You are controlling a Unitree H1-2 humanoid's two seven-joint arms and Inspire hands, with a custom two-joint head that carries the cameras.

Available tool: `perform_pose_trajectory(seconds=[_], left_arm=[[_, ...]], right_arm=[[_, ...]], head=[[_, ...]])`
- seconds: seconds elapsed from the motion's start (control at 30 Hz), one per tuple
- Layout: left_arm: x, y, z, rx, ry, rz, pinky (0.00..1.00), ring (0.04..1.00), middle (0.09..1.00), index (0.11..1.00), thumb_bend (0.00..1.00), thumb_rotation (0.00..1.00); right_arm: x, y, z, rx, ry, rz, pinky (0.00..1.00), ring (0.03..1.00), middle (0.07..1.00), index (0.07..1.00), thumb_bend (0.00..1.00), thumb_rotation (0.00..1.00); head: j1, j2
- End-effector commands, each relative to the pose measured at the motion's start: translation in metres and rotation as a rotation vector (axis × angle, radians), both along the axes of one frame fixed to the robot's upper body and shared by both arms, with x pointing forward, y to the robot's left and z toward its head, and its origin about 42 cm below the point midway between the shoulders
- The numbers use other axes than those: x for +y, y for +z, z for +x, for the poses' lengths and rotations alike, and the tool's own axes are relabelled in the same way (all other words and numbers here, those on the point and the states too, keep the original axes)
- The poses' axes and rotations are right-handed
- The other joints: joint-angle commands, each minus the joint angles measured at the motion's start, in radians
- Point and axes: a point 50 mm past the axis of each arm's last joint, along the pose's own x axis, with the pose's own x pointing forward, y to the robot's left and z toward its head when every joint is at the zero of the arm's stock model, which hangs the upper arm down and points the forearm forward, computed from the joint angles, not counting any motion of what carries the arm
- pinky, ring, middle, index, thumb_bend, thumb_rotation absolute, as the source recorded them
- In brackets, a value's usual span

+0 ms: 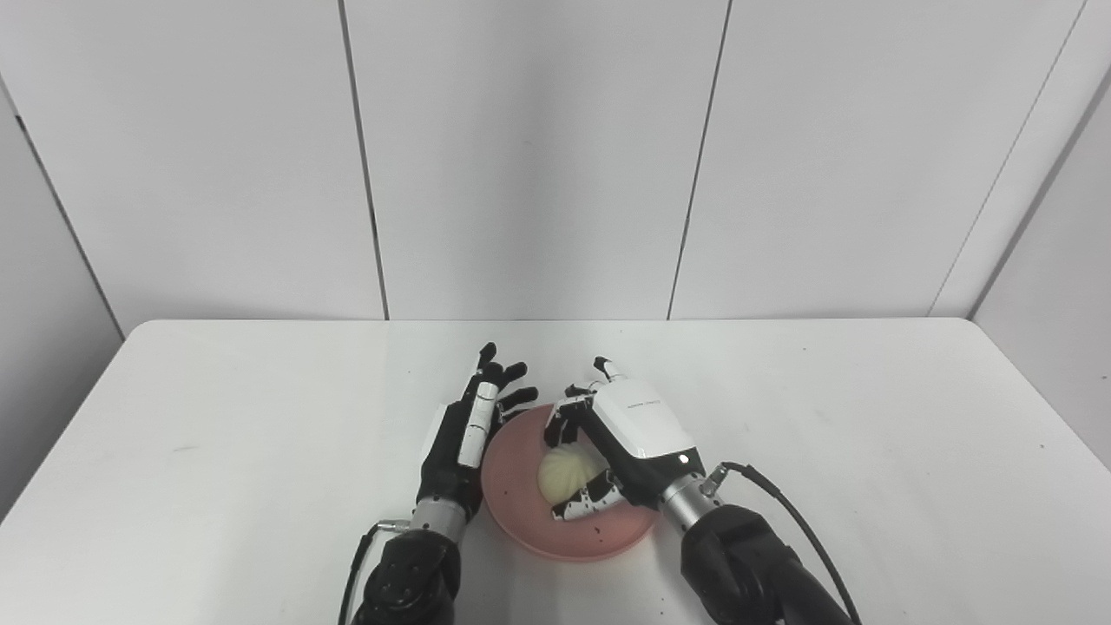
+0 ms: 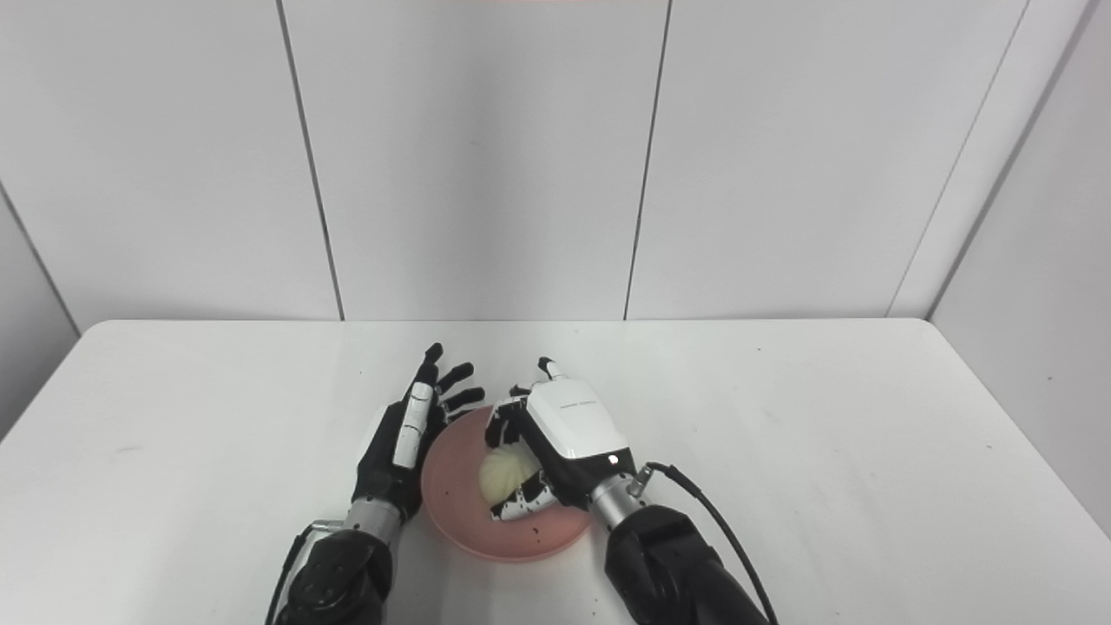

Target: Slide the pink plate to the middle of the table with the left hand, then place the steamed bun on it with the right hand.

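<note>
Left eye view shows you a white table (image 1: 868, 417) with rounded far corners, carrying a few small dark specks and faint scuffs, set against a wall of pale grey panels (image 1: 529, 156) split by thin dark vertical seams.

The pink plate (image 1: 512, 495) lies around the middle of the visible table, about centred from side to side. The steamed bun (image 1: 564, 473) is over the plate's middle, with your right hand (image 1: 621, 443) curled around it: fingers wrap it at 12 o'clock, the thumb at 6. You cannot tell whether the bun already touches the plate.

Your left hand (image 1: 469, 425) stands at the plate's 9 o'clock rim, empty, fingers straight and slightly spread, pointing toward 12.

There is a line of small grey lettering on the white back shell of the right hand, too small to read.
</note>
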Motion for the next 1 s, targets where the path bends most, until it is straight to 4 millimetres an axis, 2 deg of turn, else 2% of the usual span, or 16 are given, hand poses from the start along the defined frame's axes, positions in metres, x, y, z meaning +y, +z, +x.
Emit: perform_pose_trajectory(seconds=[0.0,0.03,0.07,0.1,0.2,0.5,0.67,0.7,0.83,0.97], left_arm=[[-0.002,-0.011,-0.004,0.056,-0.012,0.021,0.71,0.777,0.884,1.000,0.76,0.98],[-0.002,-0.011,-0.004,0.055,-0.013,0.022,0.70,0.774,0.885,1.000,0.75,0.98],[-0.002,-0.011,-0.004,0.054,-0.013,0.022,0.69,0.773,0.883,1.000,0.75,0.98],[-0.002,-0.011,-0.004,0.054,-0.014,0.022,0.69,0.773,0.883,1.000,0.75,0.98],[-0.002,-0.010,-0.005,0.059,-0.014,0.019,0.68,0.770,0.879,1.000,0.74,0.98],[-0.001,-0.011,-0.006,0.061,-0.016,0.012,0.71,0.778,0.872,1.000,0.76,0.97],[0.000,-0.010,-0.007,0.068,-0.014,0.006,0.74,0.782,0.868,1.000,0.78,0.96],[0.001,-0.010,-0.007,0.067,-0.014,0.005,0.74,0.788,0.870,1.000,0.79,0.96],[0.004,-0.009,-0.009,0.058,-0.009,0.008,0.75,0.801,0.877,1.000,0.77,0.96],[0.009,-0.007,-0.015,0.032,0.030,0.039,0.74,0.805,0.869,1.000,0.75,0.96]], right_arm=[[0.001,0.018,0.003,-0.046,0.023,-0.013,1.00,0.837,0.596,0.562,0.71,0.21],[0.000,0.020,0.002,-0.043,0.028,-0.016,1.00,0.850,0.630,0.626,0.85,0.30],[-0.001,0.021,0.002,-0.041,0.030,-0.018,1.00,0.861,0.654,0.657,0.91,0.35],[-0.002,0.022,0.001,-0.043,0.034,-0.026,1.00,0.867,0.666,0.672,0.94,0.38],[-0.004,0.028,-0.002,-0.055,0.040,-0.051,1.00,0.890,0.713,0.707,1.00,0.55],[-0.013,0.050,-0.018,-0.106,0.038,-0.037,1.00,0.904,0.750,0.724,1.00,0.61],[-0.020,0.058,-0.024,-0.148,0.022,0.036,1.00,0.903,0.782,0.731,1.00,0.59],[-0.022,0.058,-0.025,-0.157,0.019,0.055,1.00,0.920,0.821,0.747,1.00,0.58],[-0.034,0.054,-0.027,-0.197,0.004,0.147,1.00,0.946,0.885,0.794,1.00,0.59],[-0.048,0.032,-0.026,-0.223,-0.031,0.311,1.00,0.913,0.879,0.862,0.97,0.71]], head=[[0.001,0.001],[0.001,0.002],[0.001,0.002],[0.001,0.002],[0.001,0.003],[-0.002,0.004],[0.000,0.006],[0.000,0.006],[0.006,0.005],[0.016,0.012]])
